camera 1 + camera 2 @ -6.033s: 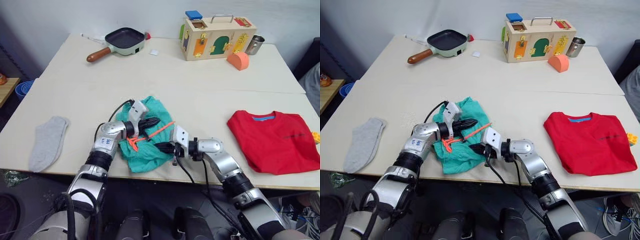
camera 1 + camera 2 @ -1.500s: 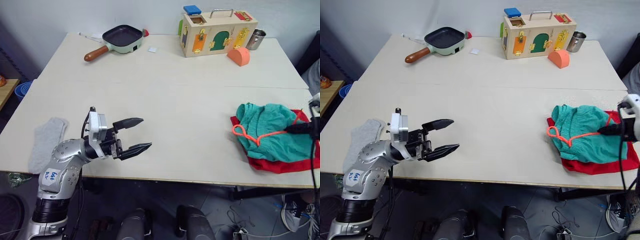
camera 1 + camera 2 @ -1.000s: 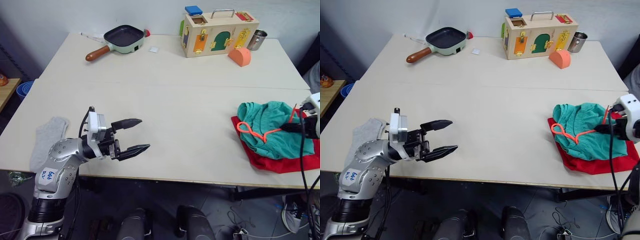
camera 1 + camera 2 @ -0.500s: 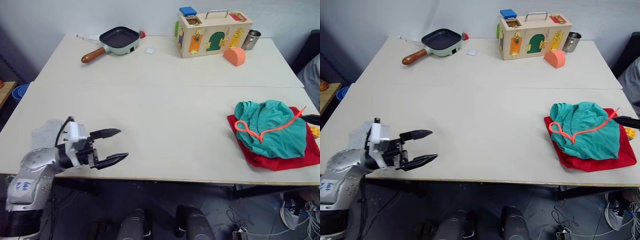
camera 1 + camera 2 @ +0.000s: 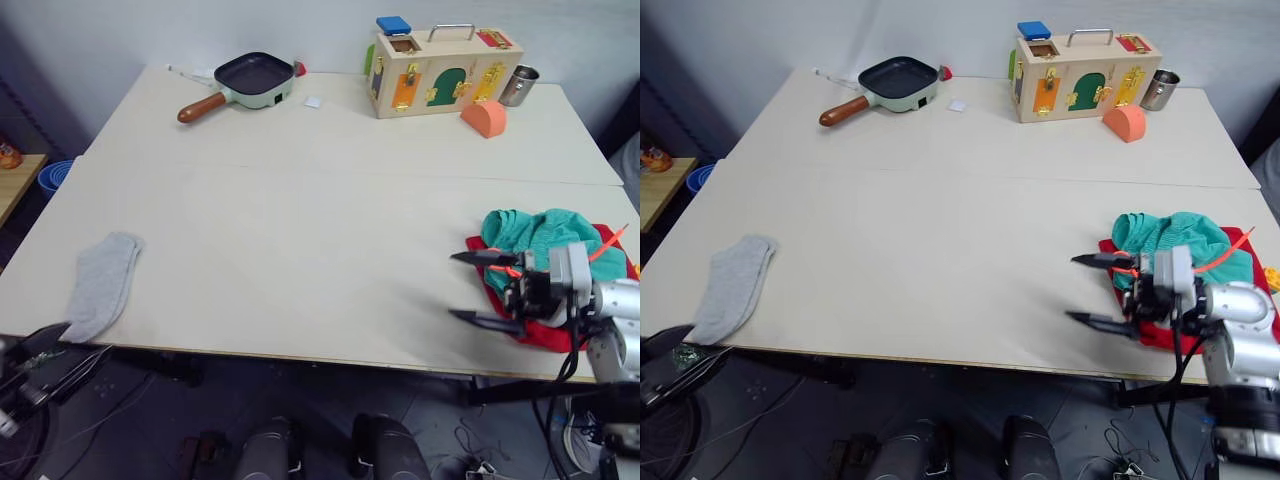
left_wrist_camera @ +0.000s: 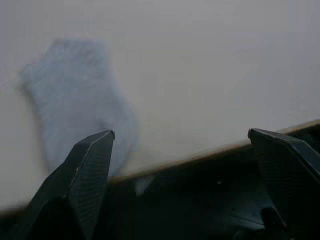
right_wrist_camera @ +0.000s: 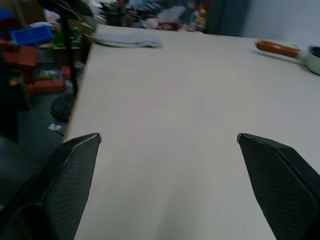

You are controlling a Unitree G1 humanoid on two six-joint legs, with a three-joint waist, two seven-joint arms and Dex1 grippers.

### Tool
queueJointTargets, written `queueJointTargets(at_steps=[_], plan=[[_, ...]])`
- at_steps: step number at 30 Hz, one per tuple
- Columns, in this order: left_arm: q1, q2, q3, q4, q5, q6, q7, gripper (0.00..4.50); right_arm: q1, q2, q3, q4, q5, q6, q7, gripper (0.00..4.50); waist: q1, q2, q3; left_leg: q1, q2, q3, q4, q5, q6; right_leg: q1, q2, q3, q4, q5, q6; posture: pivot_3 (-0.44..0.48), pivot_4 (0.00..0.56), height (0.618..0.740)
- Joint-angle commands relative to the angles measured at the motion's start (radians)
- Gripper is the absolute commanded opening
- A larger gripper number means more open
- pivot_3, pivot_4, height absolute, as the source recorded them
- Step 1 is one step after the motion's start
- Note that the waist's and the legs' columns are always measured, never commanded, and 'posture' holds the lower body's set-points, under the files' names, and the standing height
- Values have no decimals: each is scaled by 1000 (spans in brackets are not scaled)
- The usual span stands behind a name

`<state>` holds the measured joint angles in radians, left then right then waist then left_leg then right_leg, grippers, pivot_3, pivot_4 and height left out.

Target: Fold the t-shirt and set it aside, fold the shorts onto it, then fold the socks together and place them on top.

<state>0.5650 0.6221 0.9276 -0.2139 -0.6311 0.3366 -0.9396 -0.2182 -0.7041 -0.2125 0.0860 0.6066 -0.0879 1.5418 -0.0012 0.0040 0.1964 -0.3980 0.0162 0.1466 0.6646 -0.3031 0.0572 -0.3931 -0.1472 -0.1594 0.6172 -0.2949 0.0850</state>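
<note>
The teal-green shorts [image 5: 545,228] lie bunched on the folded red t-shirt [image 5: 540,336] at the table's right front, an orange drawstring trailing to the right. My right gripper [image 5: 456,287] hovers just left of that pile, open and empty, fingers pointing left across the table. A pair of grey socks [image 5: 100,285] lies flat near the front left edge. My left gripper [image 6: 180,133] is open and empty, low at the table's near edge, with the socks [image 6: 75,95] just beyond its fingers.
Along the back stand a green frying pan [image 5: 255,75], a wooden latch box [image 5: 445,60], a metal cup [image 5: 518,85] and an orange block [image 5: 483,117]. A small yellow piece [image 5: 1272,278] lies beside the shirt.
My right gripper has opened, let go of the shorts' drawstring and swung round to the pile's left side. The left arm has pulled back to the table's front left edge.
</note>
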Motion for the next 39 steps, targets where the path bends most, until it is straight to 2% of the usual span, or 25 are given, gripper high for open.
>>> queueJointTargets(at_steps=[1, 5, 9, 14, 17, 21, 24, 27, 30, 32, 36, 39], plan=[[81, -48, 105, 26, -26, -13, 22, 4500, 36, 34, -8, -96, 50, -19, 5, 4452, 2, -1, -1, 0, 0, 0, 0, -2, 3, 0, 0, 0, -2, 0, 0, 0, 150, 740], [197, -125, 198, 152, -20, 43, 124, 4500, 104, 100, 23, -194, 61, -34, -25, 4452, -4, -5, -3, 0, 0, 0, -3, -5, 7, 0, 0, 3, -7, -1, -2, 0, 150, 740], [205, -125, 192, 69, -71, 125, 187, 4500, 155, 105, 28, -237, 58, -39, -27, 4452, 5, -5, -3, 0, 1, 0, -3, -7, 3, -2, 0, 2, -5, -1, -2, 0, 150, 740], [102, -20, 150, -19, -132, 262, 282, 4500, 163, 99, 47, -262, 63, -21, -33, 4452, 21, -8, -5, 0, 1, -1, -3, -8, 5, -4, 0, 2, -6, -1, -2, 0, 150, 740], [-7, 88, 95, -67, -142, 389, 386, 4500, 149, 98, 59, -263, 59, -3, -44, 4452, 22, -8, -5, 2, 1, 0, -3, -8, 4, -3, 0, 3, -6, -1, -2, 0, 150, 740], [-155, 213, -10, -114, -139, 541, 477, 4500, 126, 92, 64, -252, 55, 12, -55, 4452, 19, -8, -5, 2, 0, 0, -3, -4, -3, 0, 0, 3, -1, -1, -2, 0, 150, 740], [-278, 284, -173, -101, -85, 613, 525, 4500, 109, 92, 68, -254, 52, 26, -73, 4452, 10, -7, -4, 3, 0, 1, -3, -4, -3, 0, 0, 3, 2, -1, -2, 0, 150, 740], [-377, 304, -288, -66, -60, 674, 555, 4500, 106, 95, 75, -269, 54, 40, -88, 4452, -2, -7, -4, 3, -1, 1, -3, -4, -4, -1, 1, 3, 3, -1, -2, 0, 150, 740], [-423, 330, -432, -6, 66, 635, 576, 4500, 126, 90, 84, -307, 66, 63, -97, 4452, -6, -7, -4, 3, 0, 2, -4, -3, -5, -1, 2, 3, 4, -1, -2, 0, 150, 740], [-434, 335, -478, 23, 119, 610, 577, 4500, 132, 91, 83, -315, 66, 69, -105, 4452, -3, -7, -4, 4, 0, 2, -4, -3, -6, -1, 2, 3, 4, -1, -3, 0, 150, 740], [-494, 306, -521, 79, 192, 558, 608, 3598, 130, 93, 71, -307, 56, 69, -126, 4500, 1, -5, -4, 8, 0, 3, -7, 0, -9, 1, 1, 5, 5, -2, -4, 0, 150, 740], [-528, 278, -547, 115, 226, 539, 614, 2645, 130, 95, 74, -310, 55, 71, -138, 4500, 2, -5, -5, 11, 0, 3, -11, 3, -12, 0, 1, 6, 5, -2, -4, 0, 150, 740]])
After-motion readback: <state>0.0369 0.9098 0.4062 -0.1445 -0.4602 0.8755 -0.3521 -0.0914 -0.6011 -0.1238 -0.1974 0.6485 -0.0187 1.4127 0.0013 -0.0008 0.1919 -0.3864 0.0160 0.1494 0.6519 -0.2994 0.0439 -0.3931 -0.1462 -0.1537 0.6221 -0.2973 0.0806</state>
